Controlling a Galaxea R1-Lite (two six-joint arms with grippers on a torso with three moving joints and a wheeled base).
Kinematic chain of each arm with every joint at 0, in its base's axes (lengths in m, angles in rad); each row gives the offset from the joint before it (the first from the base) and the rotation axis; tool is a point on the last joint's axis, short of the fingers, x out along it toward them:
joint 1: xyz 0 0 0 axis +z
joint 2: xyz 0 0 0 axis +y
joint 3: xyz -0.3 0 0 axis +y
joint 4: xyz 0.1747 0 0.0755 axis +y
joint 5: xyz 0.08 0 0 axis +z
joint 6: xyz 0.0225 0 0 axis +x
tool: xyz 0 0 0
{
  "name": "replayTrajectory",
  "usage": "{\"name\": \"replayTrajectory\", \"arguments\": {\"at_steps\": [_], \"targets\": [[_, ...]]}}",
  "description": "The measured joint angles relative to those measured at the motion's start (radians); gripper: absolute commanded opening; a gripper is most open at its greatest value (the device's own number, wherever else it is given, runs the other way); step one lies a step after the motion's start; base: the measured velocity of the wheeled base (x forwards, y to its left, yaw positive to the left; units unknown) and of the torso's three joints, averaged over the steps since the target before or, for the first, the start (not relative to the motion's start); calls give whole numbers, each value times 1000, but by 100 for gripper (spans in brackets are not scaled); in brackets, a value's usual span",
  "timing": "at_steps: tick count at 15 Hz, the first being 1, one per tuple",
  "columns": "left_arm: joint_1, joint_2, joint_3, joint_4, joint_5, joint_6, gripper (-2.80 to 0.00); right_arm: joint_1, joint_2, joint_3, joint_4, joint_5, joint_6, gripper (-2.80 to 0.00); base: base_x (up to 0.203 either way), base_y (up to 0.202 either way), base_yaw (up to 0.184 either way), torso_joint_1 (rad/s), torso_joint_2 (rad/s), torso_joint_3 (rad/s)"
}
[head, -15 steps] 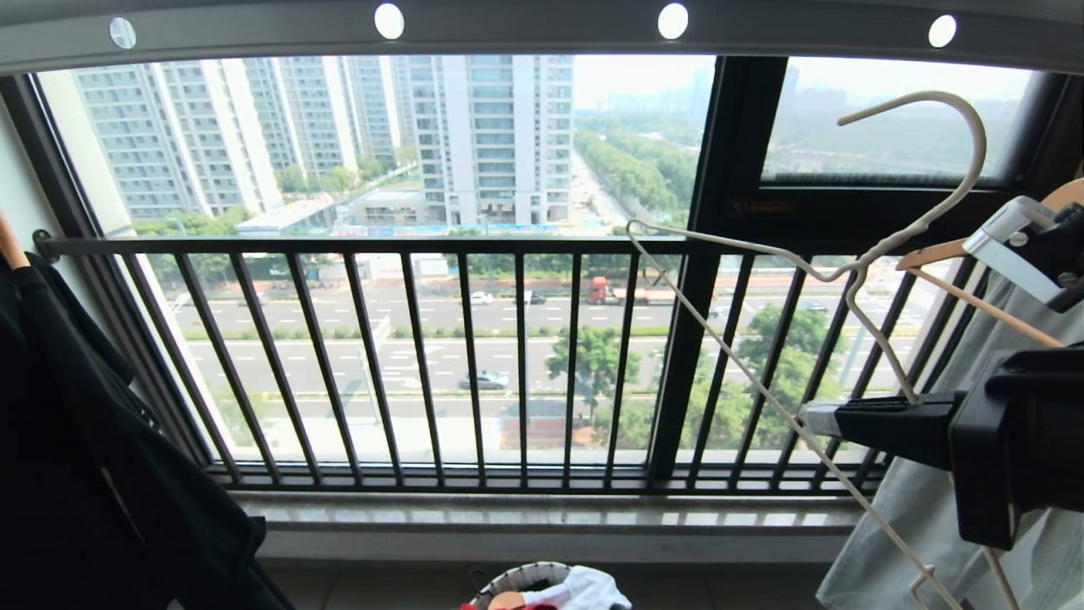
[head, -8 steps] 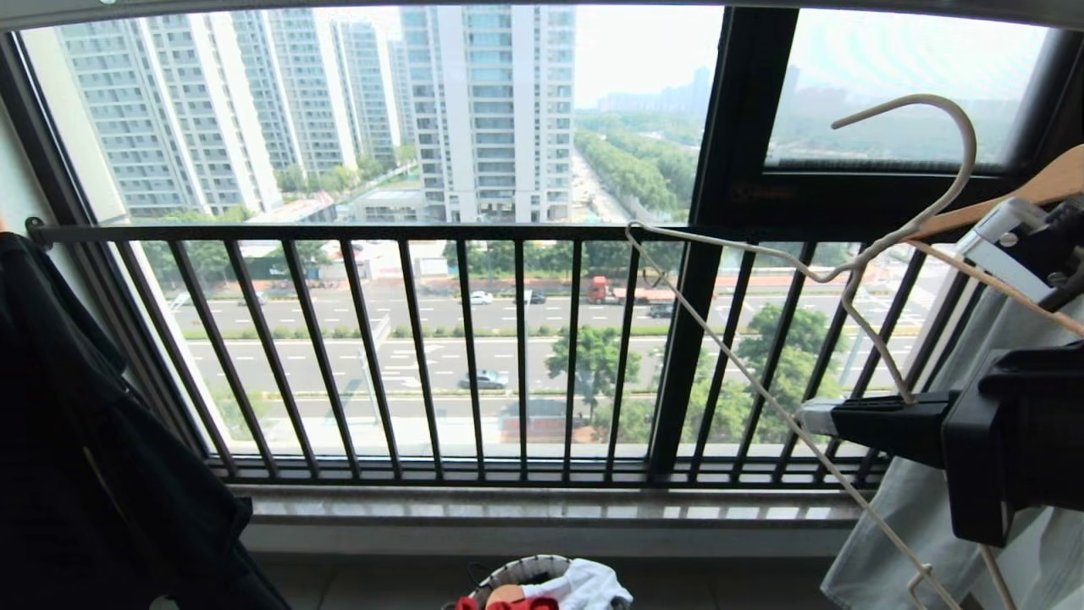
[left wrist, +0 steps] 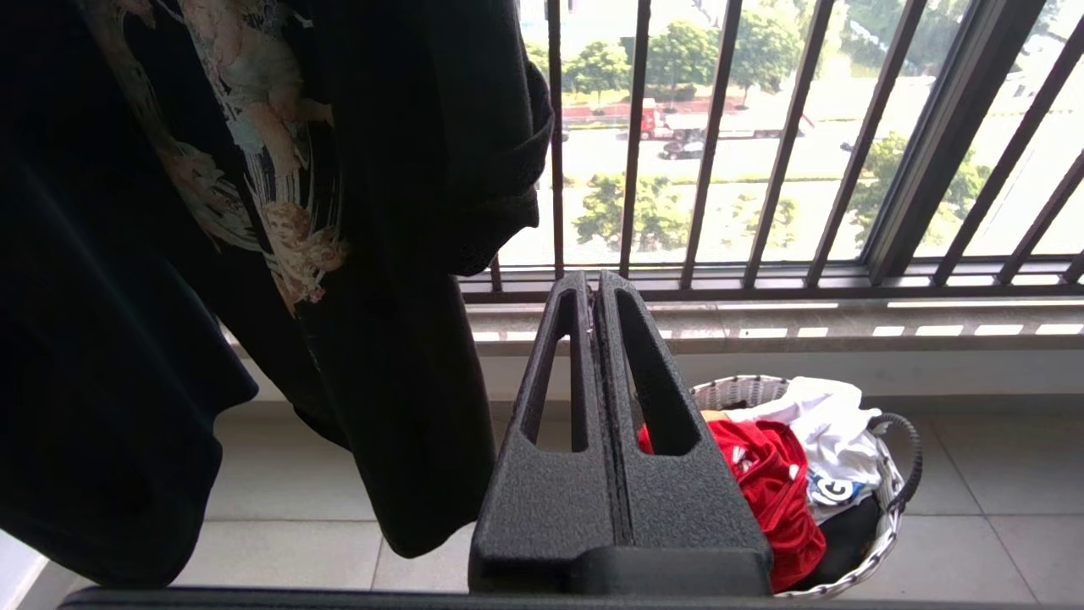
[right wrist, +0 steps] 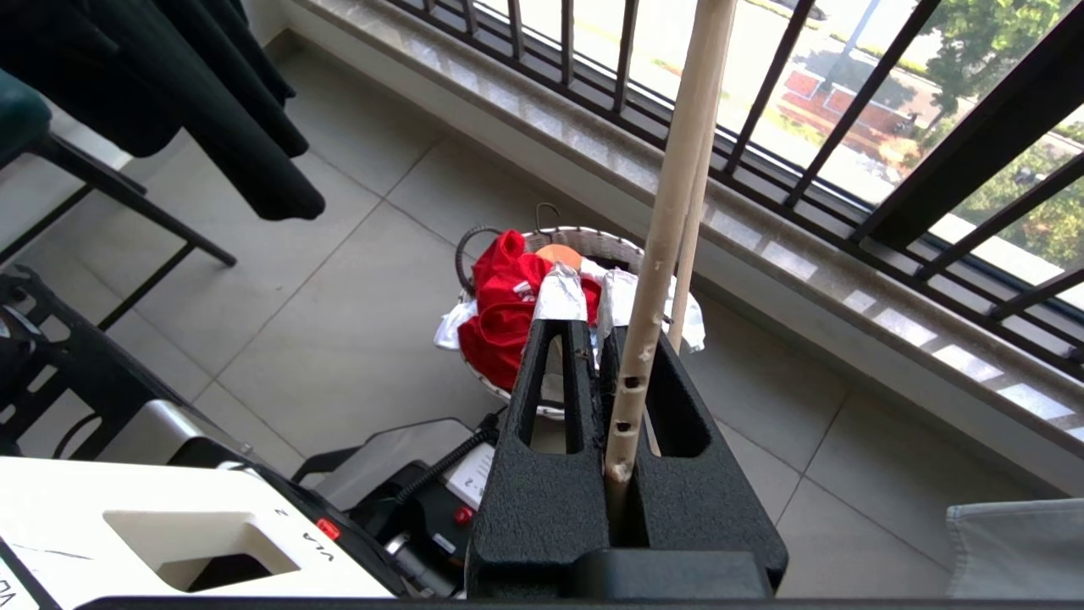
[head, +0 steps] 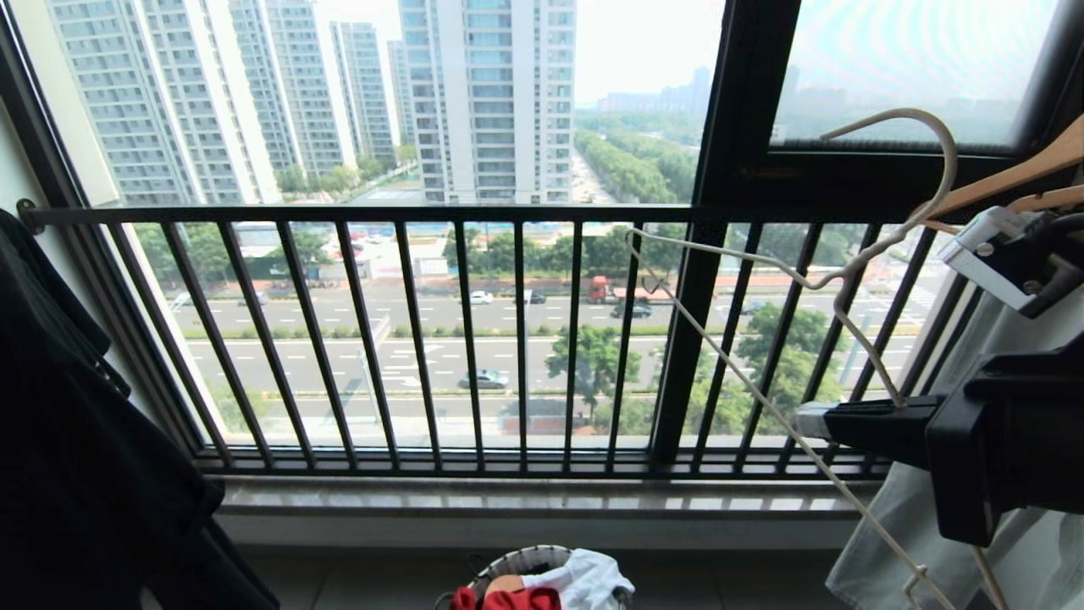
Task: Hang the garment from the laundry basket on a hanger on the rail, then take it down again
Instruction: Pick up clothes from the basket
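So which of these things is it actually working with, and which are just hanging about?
In the job:
- wire hanger, gripped by the right end effector
- red T-shirt
- laundry basket

Just about:
- black printed T-shirt
- wooden hanger
- pale grey-green garment
- black railing

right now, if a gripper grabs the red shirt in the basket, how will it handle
Probably floppy: the red shirt lies crumpled and draped over the basket rim, so it should sag and unfold when lifted. Likely light, being thin cloth. It may drag the white cloth bunched against it. The basket looks small, so it might shift or tip.
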Motion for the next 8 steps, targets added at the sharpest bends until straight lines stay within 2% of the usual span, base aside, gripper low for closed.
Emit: {"name": "replayTrajectory", "arguments": {"at_steps": [3, 8], "targets": [[0, 0, 0, 0, 0, 0, -280, 0, 0, 0, 0, 0, 0, -280, 0, 0, 0, -174, 394, 221], [0, 0, 0, 0, 0, 0, -280, 0, 0, 0, 0, -1, 0, -280, 0, 0, 0, -230, 538, 301]]}}
